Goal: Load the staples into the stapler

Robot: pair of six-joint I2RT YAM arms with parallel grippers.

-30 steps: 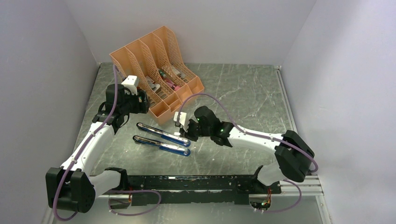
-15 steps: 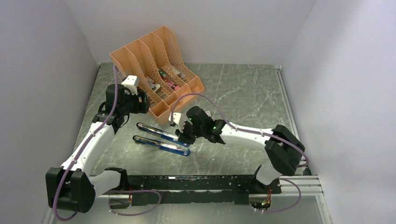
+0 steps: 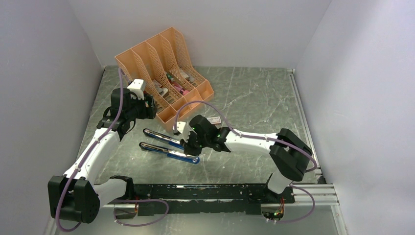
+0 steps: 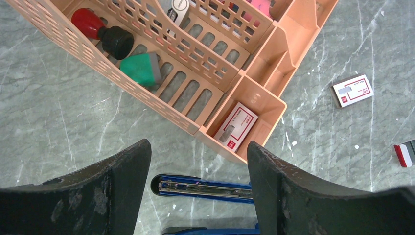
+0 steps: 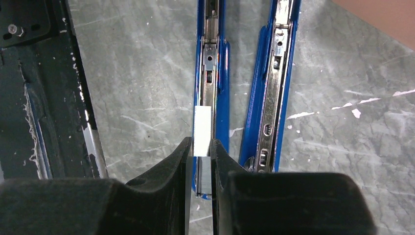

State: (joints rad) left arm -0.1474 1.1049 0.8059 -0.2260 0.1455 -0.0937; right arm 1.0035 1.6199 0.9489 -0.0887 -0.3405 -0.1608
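Two blue staplers lie swung open on the table. In the right wrist view their metal channels run side by side. My right gripper (image 5: pixel 200 147) is shut on the staples (image 5: pixel 202 131), a pale silvery strip held edge-up directly over the near end of the left channel. In the top view that gripper (image 3: pixel 186 143) hovers at the staplers' right ends. My left gripper (image 4: pixel 198 161) hangs open above the staplers' far tips (image 4: pixel 205 187), with nothing between its fingers, beside the organiser.
An orange desk organiser (image 3: pixel 161 68) stands behind the staplers, holding stamps and a white-and-red staple box (image 4: pixel 236 127) in its front pocket. Another small white-and-red box (image 4: pixel 352 91) lies on the marble table to its right. The black base rail (image 5: pixel 34 98) runs in front of the staplers.
My right arm has moved down with the staples, staying at the staplers' right ends. The left arm has not moved.
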